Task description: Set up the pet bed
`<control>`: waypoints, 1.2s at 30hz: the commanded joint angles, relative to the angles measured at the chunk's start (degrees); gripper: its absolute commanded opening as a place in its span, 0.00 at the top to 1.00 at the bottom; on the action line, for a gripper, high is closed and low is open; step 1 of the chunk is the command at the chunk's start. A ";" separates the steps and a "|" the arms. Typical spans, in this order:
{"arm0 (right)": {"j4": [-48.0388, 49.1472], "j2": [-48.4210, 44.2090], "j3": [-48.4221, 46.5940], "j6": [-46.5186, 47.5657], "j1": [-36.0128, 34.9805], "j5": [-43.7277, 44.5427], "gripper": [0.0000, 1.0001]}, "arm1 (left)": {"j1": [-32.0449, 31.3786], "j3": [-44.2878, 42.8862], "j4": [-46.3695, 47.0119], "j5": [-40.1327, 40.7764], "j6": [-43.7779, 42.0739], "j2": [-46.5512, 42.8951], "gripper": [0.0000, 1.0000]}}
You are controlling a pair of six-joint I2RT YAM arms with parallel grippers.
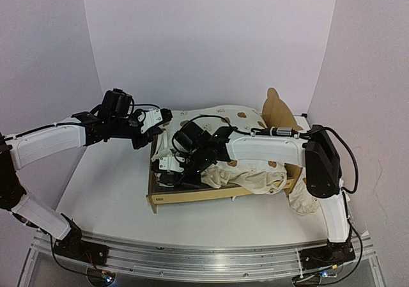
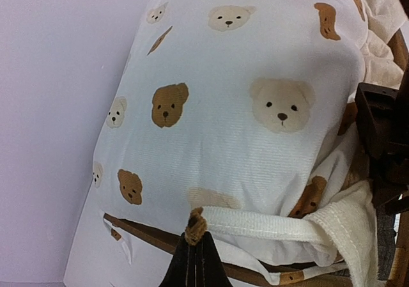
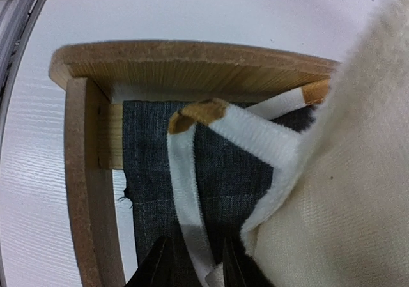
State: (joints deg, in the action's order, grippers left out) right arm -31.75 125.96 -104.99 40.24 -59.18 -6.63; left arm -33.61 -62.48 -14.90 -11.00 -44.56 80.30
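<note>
Plywood, pale and raw-edged: the pet bed (image 1: 192, 195). Sat right of centre on the white bench (image 1: 108, 191), long side towards the arms, with the bear-eared headboard (image 1: 279, 111) upright at the right end. Shut in on three sides by plain pale-lilac walls (image 1: 211, 38), meeting in soft corners behind. Edged along the near side by a bare aluminium rail (image 1: 204, 258) carrying both arm bases. Showed a faint woodgrain on the bench top close up, matt, lightly shadowed beneath the arms.

Heaped over the frame: a cream bear-print cushion (image 1: 223, 116), rumpled, bulging above the side boards and spilling over the near board towards the right. More ruffled cream cloth (image 1: 303, 201) slumped on the bench just beside the bed's right end, close to the right arm.

Left fingers (image 2: 185, 268): pressed together by the bed's far left corner, pinching the brown tip of a white tie (image 2: 255, 221) stretched from the cushion's edge.

Right fingers (image 3: 156, 271): a little apart inside a corner at the left end, over the dark grey base (image 3: 153, 172), with a second tie (image 3: 188, 191) running between them. Could not tell whether touched or merely straddled.
</note>
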 commanded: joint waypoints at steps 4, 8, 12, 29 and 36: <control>-0.76 4.46 1.17 1.43 -0.13 3.60 0.71 | -0.06 0.04 2.31 0.83 1.05 0.50 1.00; -1.35 4.66 0.77 -0.21 -0.14 4.32 0.80 | -0.09 0.02 2.09 0.80 1.08 0.38 1.00; -1.61 1.38 1.11 -4.14 -0.13 1.67 0.94 | -0.10 -0.07 1.67 0.79 1.22 0.12 1.00; 0.30 -11.08 3.53 -34.32 0.22 -18.00 1.00 | -0.13 1.20 2.45 -0.30 0.49 -0.87 1.00; 11.25 -14.27 11.32 -39.38 0.28 -15.42 1.00 | -0.09 1.79 2.52 -0.25 0.67 -1.72 1.00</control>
State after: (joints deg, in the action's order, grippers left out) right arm -29.51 116.20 -99.91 6.20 -58.81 -22.64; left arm -33.61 -61.34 -14.42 -10.76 -43.92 80.70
